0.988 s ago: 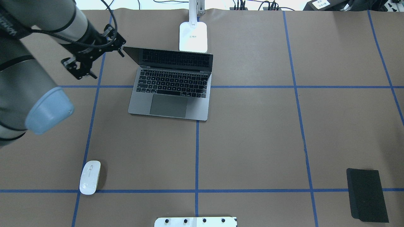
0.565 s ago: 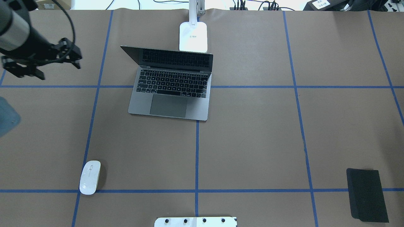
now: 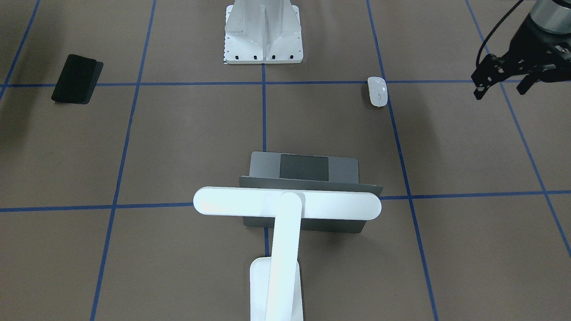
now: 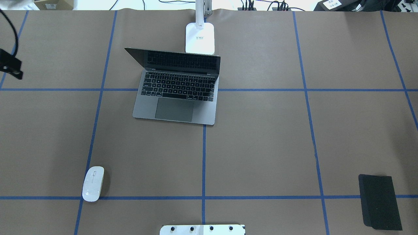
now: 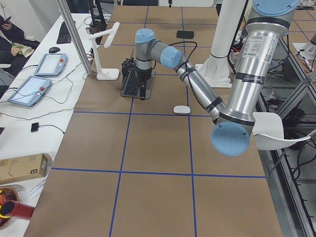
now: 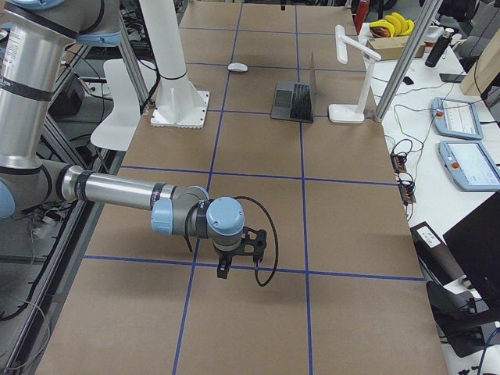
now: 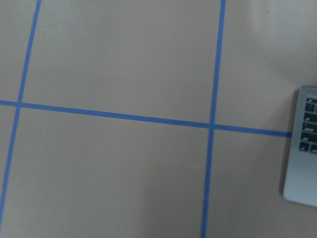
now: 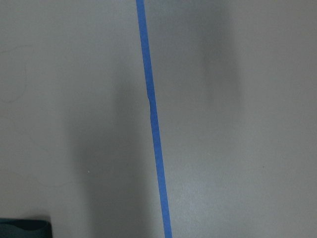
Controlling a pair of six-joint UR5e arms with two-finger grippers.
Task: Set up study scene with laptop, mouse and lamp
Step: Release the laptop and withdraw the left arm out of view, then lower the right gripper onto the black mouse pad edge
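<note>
A blue tape line [image 8: 153,119] runs down the brown table [image 8: 242,148]

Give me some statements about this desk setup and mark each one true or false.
The laptop is open. True.
The mouse sits on the black pad. False: it lies on the bare table, far from the pad.
The lamp stands beyond the laptop's lid. True.
The left pincer grips the mouse. False: it is open, off to the side, holding nothing.
</note>
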